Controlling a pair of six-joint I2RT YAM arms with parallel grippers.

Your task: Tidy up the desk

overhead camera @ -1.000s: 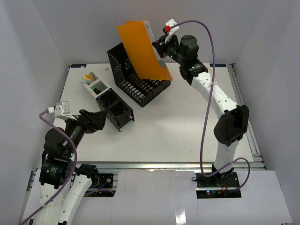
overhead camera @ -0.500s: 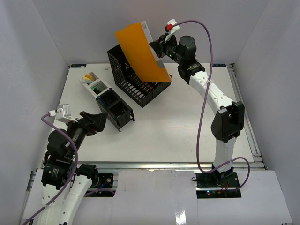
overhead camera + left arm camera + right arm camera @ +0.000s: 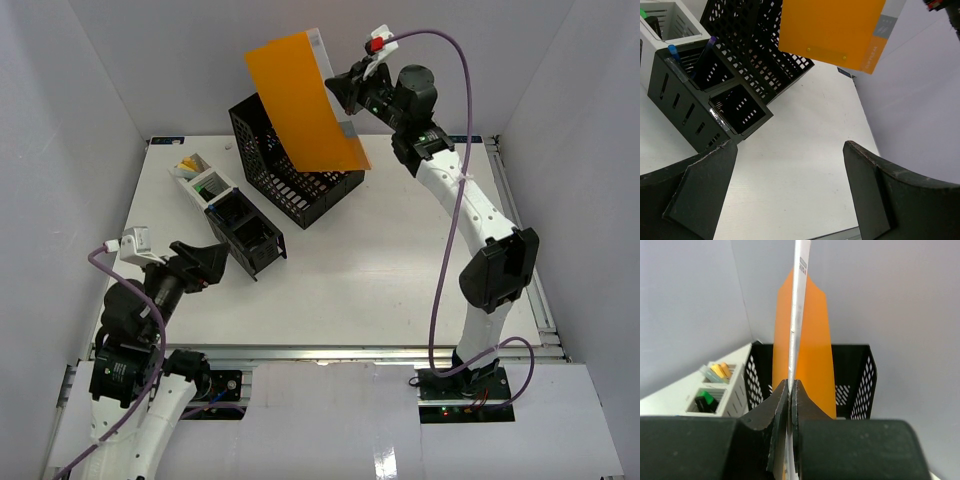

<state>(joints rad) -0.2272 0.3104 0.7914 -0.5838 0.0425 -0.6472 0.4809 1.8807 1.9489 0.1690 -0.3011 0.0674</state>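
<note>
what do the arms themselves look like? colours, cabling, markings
Right arm and left arm: white links, black joint housings. A purple cable runs along each arm to the wrist, ending in a white block; the right one carries a red tab. Left gripper and right gripper have matte black, wedge-shaped jaws. No sleeves.

Toward the back left of the desk [image 3: 400,270] stands a file rack [image 3: 290,190]. An organiser [image 3: 225,210] lies just left of it, running from the far left toward the near right (whether the two touch cannot be told). Pens [image 3: 705,50] stand in its second compartment from the near end. A folder [image 3: 300,105] hangs tilted above the rack, its right edge pinched in the right gripper [image 3: 340,98]. The left gripper [image 3: 212,262] sits just before the organiser's near end, apart from it.
</note>
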